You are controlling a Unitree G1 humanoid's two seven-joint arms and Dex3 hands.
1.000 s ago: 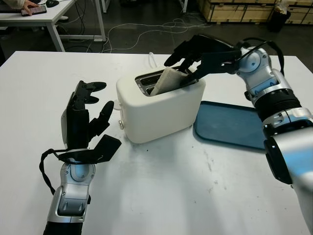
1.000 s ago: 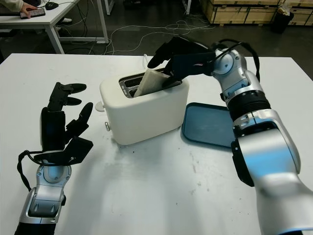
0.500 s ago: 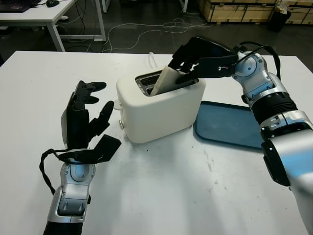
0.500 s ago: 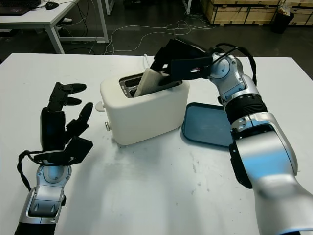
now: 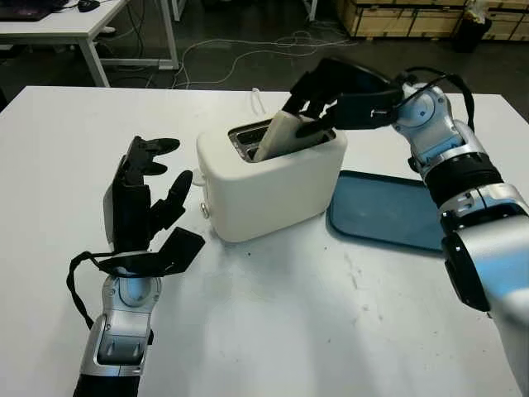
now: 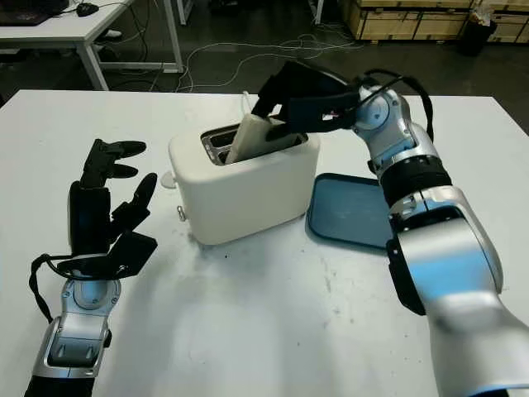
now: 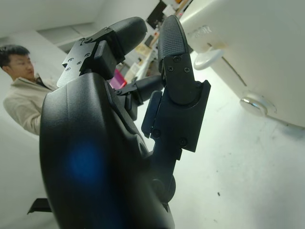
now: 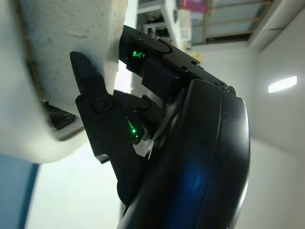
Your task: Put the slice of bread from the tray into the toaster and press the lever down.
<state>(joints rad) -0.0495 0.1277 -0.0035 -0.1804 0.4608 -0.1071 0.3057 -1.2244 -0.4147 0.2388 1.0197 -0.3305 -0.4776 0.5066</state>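
On the left of the white desk (image 5: 273, 331) the left hand (image 5: 145, 194) stands upright beside the toaster, open and holding nothing, well short of touching it. Just to its right sits the white toaster (image 5: 269, 178), with its lever (image 5: 203, 209) on the end face that looks toward that hand, apparently not yet pressed, though the knob is small in the head views. The slice of bread (image 5: 279, 136) leans in the nearer slot, its lower part inside and its upper corner poking out at a tilt. The right hand (image 5: 331, 95) reaches over the toaster top, and its fingers (image 6: 281, 83) pinch the raised end of the slice; the right wrist view shows them closed against the pale crust. Farther right the blue tray (image 5: 388, 211) lies flat on the desk.

The step in hand looks to be the insertion, nearly finished. Next the slice wants to be stood straight and let drop fully into the slot, the fingers released and drawn clear, then the lever pushed down, for which the left hand seems best placed
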